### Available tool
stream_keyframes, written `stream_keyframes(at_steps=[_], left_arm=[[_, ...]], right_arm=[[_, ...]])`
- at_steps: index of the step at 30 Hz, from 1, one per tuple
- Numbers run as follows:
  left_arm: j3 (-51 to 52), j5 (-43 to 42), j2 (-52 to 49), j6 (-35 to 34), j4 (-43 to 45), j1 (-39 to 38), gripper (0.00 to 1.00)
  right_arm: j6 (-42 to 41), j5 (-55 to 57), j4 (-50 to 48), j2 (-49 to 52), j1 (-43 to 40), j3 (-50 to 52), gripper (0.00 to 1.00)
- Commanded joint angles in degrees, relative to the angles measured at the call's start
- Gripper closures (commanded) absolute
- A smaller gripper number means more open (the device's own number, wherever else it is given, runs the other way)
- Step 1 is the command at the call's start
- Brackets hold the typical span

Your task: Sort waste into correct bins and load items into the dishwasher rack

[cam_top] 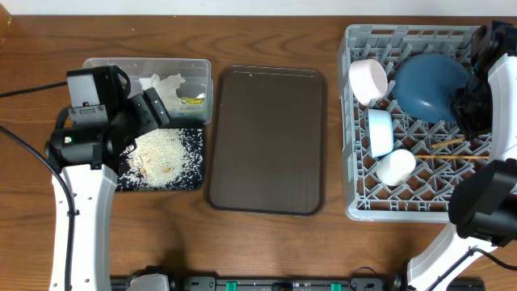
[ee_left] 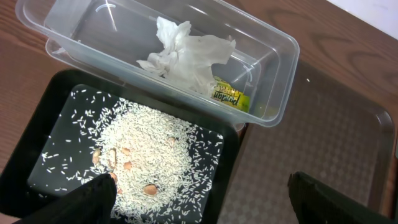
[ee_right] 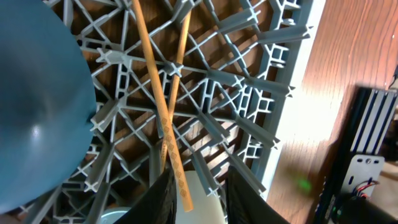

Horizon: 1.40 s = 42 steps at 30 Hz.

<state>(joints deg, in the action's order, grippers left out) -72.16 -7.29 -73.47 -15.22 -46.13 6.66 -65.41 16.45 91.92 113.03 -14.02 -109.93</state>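
My left gripper hangs wide open over the right edge of the black tray, which holds a heap of rice. Behind it the clear tub holds crumpled tissue and a yellow wrapper. The grey dishwasher rack carries the dark-blue plate, cream bowl, light-blue bowl, white cup and chopsticks. My right gripper stands slightly open above the chopsticks, which lie loose.
The brown serving tray lies between the bins and the rack. Small brown bits sit in the rice. The rack's near wall borders bare wood table, with dark equipment beyond.
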Motion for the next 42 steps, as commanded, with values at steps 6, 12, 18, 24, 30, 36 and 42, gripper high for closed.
stream_keyframes(at_steps=[6,12,18,24,30,36,42], left_arm=[[-0.87,0.48,-0.26,0.09,-0.11,0.17,0.09],[-0.87,0.48,-0.26,0.09,-0.11,0.17,0.09],[-0.87,0.48,-0.26,0.09,-0.11,0.17,0.09],[-0.87,0.48,-0.26,0.09,-0.11,0.17,0.09],[-0.87,0.5,-0.26,0.09,-0.11,0.17,0.09],[-0.87,0.48,-0.26,0.09,-0.11,0.17,0.09],[-0.87,0.48,-0.26,0.09,-0.11,0.17,0.09]], right_arm=[[13.6,1.55,-1.88,-6.01,0.76,0.22,0.75],[26.32,1.09,-3.93,-16.11,6.03,0.22,0.48],[34.45,0.63,-4.24,-24.92,13.38,0.22,0.01],[34.4,0.66,-1.42,-29.29,17.62,0.22,0.01],[34.42,0.66,2.47,-30.05,17.75,0.22,0.01],[38.4,2.21,1.73,-30.08,17.7,0.22,0.01],[46.36,0.44,-3.91,-30.4,17.7,0.24,0.01]])
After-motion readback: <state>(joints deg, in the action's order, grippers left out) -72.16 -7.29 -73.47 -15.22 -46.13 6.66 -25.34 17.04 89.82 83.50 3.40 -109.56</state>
